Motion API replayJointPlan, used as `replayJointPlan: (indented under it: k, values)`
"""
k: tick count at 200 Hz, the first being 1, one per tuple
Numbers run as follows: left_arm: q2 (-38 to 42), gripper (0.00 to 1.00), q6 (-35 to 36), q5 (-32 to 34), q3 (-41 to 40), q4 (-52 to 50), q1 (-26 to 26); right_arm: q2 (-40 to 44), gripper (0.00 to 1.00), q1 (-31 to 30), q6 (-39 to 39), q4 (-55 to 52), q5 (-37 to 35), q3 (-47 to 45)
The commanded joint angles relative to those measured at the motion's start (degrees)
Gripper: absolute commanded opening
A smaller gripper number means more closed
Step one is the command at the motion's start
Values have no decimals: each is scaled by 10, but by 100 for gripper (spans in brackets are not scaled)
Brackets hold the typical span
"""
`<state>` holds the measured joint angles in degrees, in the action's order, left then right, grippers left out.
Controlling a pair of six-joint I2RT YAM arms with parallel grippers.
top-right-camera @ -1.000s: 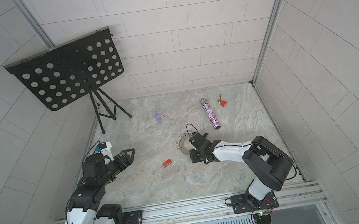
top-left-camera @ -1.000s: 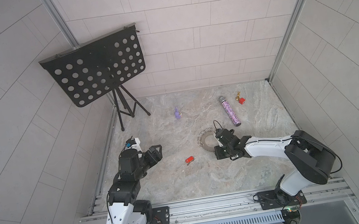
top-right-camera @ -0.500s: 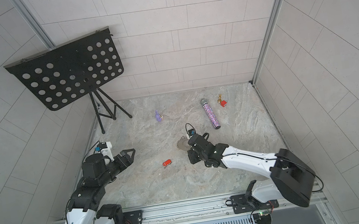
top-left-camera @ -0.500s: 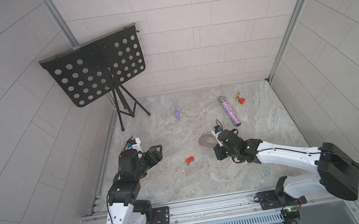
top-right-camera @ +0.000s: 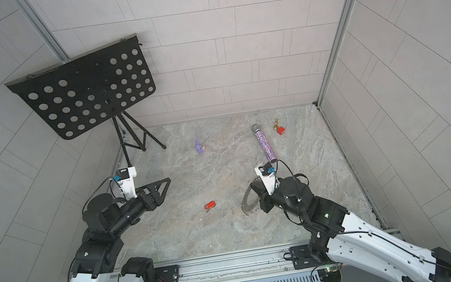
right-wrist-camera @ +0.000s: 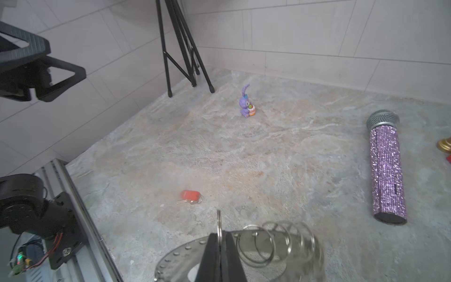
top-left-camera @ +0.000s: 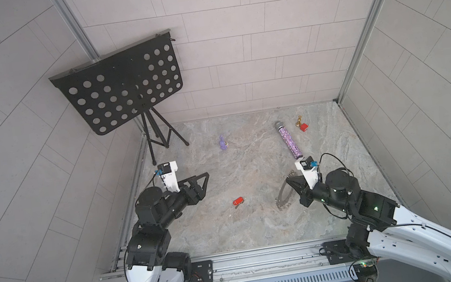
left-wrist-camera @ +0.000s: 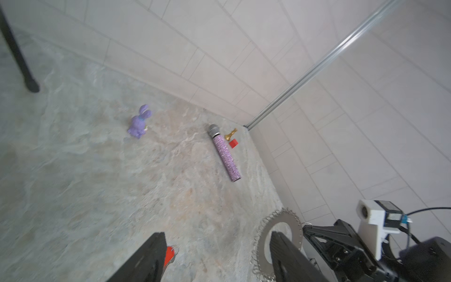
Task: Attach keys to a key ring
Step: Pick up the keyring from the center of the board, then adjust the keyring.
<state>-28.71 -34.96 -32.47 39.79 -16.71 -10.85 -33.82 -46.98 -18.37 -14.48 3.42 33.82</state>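
I am seeing a small silver key with an oblong red plastic tag [top-left-camera: 238, 201], a flat grey metal key ring fringed with silver wire loops [top-left-camera: 283, 197], a glittery purple cylindrical microphone [top-left-camera: 289, 141] and a mottled grey-beige marbled tabletop [top-left-camera: 231, 231].

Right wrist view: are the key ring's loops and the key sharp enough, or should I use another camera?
Right wrist view: loops on the key ring smear toward the frame edge, the key is soft. Left wrist view: fairly sharp mid-frame. Both top views: sharp, evenly lit, but both things small.
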Motion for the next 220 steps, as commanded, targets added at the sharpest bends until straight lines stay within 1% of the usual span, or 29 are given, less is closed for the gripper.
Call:
replayJointPlan:
  k: [1, 34, 58, 83, 117, 134, 150, 173, 183, 220]
  values:
    - [2, 75, -4, -62, 30, 93, -19, 2, 0, -1, 8, 11, 81, 40]
    - [-25, 75, -7, -102, 63, 120, -60, -26, 0, -1, -13, 30, 173, 82]
    - [-53, 74, 2, -117, 82, 123, -102, -42, 0, -1, -36, 45, 205, 110]
    - [-79, 70, 17, -108, 93, 123, -163, -55, 0, -1, -60, 69, 233, 135]
    - [-114, 66, 38, -80, 104, 123, -252, -56, 0, -1, -103, 124, 259, 140]
    - [-133, 64, 49, -70, 114, 125, -289, -61, 0, -1, -116, 132, 269, 149]
    - [-147, 60, 56, -67, 123, 133, -308, -66, 0, -1, -124, 130, 279, 159]
    - [-154, 56, 57, -66, 132, 154, -321, -72, 0, -1, -138, 132, 293, 173]
    - [-173, 54, 58, -67, 137, 159, -324, -75, 0, -1, -144, 131, 297, 179]
    - [-185, 51, 70, -62, 151, 161, -339, -95, 0, -1, -182, 155, 320, 185]
